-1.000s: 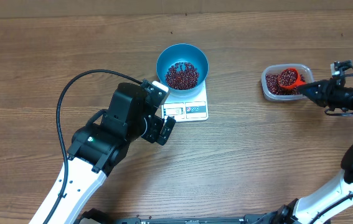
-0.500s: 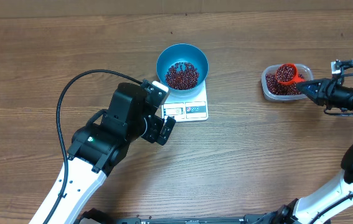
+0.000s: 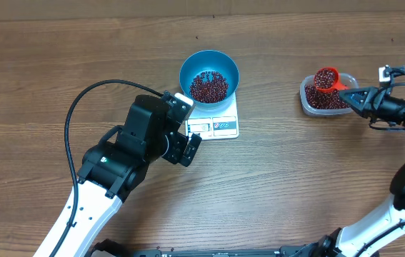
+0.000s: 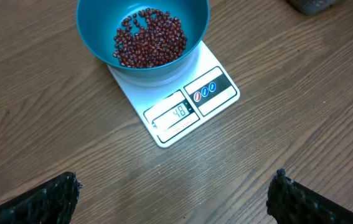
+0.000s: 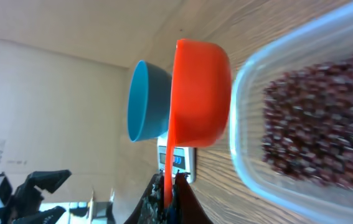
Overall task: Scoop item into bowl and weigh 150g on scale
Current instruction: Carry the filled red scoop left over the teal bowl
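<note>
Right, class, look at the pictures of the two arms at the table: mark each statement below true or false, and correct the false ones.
1. The blue bowl stands on the scale. True.
2. The bowl is empty. False: it holds a heap of beans.
3. The right gripper holds the orange scoop by its handle. True.
4. The scoop is empty. False: it is full of beans, close to the clear tub.
5. The left gripper is shut on the scale. False: the left gripper is open, holds nothing and is clear of the scale.
</note>
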`<state>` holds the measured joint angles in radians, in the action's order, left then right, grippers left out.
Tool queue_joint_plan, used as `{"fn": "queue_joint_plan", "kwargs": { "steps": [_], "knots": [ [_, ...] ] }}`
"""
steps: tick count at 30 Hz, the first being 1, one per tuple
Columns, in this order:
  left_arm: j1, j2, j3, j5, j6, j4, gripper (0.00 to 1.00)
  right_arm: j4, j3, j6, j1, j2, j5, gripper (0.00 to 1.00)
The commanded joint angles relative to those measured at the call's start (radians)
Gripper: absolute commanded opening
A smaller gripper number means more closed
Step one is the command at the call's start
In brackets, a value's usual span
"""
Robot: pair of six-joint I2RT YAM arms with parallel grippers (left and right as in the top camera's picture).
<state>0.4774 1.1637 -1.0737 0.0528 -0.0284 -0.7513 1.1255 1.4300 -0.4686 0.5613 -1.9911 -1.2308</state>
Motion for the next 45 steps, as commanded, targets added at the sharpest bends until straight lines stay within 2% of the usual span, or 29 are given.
{"fn": "queue_joint_plan", "kwargs": {
  "steps": [1,18,37,45],
  "knots": [
    [0.003,0.007,-0.024,0.015,0.01,0.003,1.0,-0.006,-0.008,-0.012,-0.034,0.0,-0.093,0.04],
    [0.003,0.007,-0.024,0.015,0.01,0.003,1.0,-0.061,-0.008,0.007,-0.214,0.0,-0.151,0.04],
    [0.003,0.007,-0.024,0.015,0.009,0.003,1.0,-0.625,-0.008,0.595,-0.429,0.0,-0.143,0.04],
    [0.003,0.007,-0.024,0.015,0.01,0.003,1.0,-0.749,-0.008,0.683,-0.49,0.0,-0.106,0.04]
  ]
}}
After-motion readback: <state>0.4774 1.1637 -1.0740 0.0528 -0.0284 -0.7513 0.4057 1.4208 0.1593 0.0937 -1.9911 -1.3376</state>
